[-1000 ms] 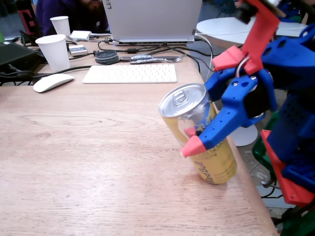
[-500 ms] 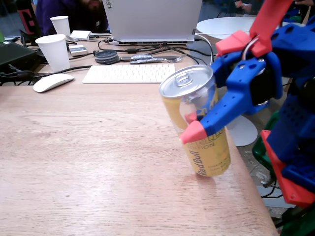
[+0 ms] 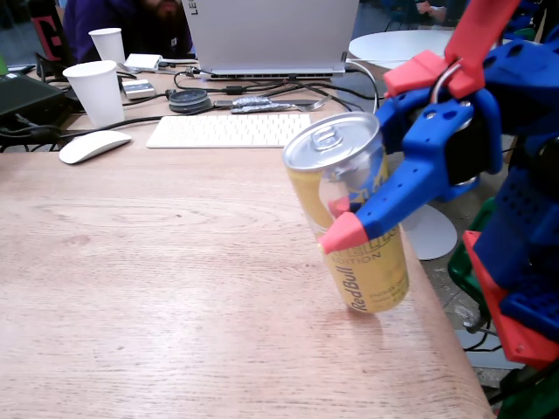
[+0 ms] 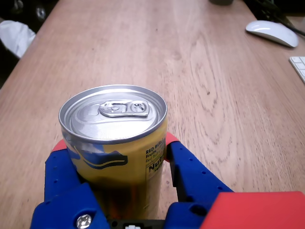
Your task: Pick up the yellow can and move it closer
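The yellow can (image 3: 371, 271) is tilted, its silver top leaning left in the fixed view, near the table's right edge. Its base is at the wood surface; I cannot tell whether it touches. My blue gripper (image 3: 349, 223) with red fingertips (image 3: 341, 234) is shut on the can's middle from the right; the far finger is hidden behind the can. In the wrist view the can (image 4: 114, 157) fills the space between both blue fingers, with the pull tab facing up, and the gripper (image 4: 114, 143) clamps its sides.
A wooden table (image 3: 157, 288) extends left and forward of the can. At the back stand two white paper cups (image 3: 96, 92), a white mouse (image 3: 92, 146), a white keyboard (image 3: 227, 131), cables and a laptop (image 3: 271, 35). The table's right edge (image 3: 441, 305) runs close beside the can.
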Controlling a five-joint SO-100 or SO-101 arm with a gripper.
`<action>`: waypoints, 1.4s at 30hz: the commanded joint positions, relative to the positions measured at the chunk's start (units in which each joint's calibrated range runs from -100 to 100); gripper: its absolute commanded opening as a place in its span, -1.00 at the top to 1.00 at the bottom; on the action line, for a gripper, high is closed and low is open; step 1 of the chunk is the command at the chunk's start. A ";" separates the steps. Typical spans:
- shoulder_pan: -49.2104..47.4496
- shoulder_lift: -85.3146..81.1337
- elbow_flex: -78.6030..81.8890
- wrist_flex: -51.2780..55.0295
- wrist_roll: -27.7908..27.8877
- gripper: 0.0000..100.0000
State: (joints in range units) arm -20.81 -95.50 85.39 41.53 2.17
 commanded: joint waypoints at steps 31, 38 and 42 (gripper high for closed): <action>0.33 -1.41 -6.91 -0.65 -0.10 0.55; 0.33 -1.41 -6.91 -1.30 -0.10 0.55; 0.33 -1.41 -6.91 -1.30 -0.10 0.55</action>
State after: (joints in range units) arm -20.81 -95.50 85.39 41.53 2.17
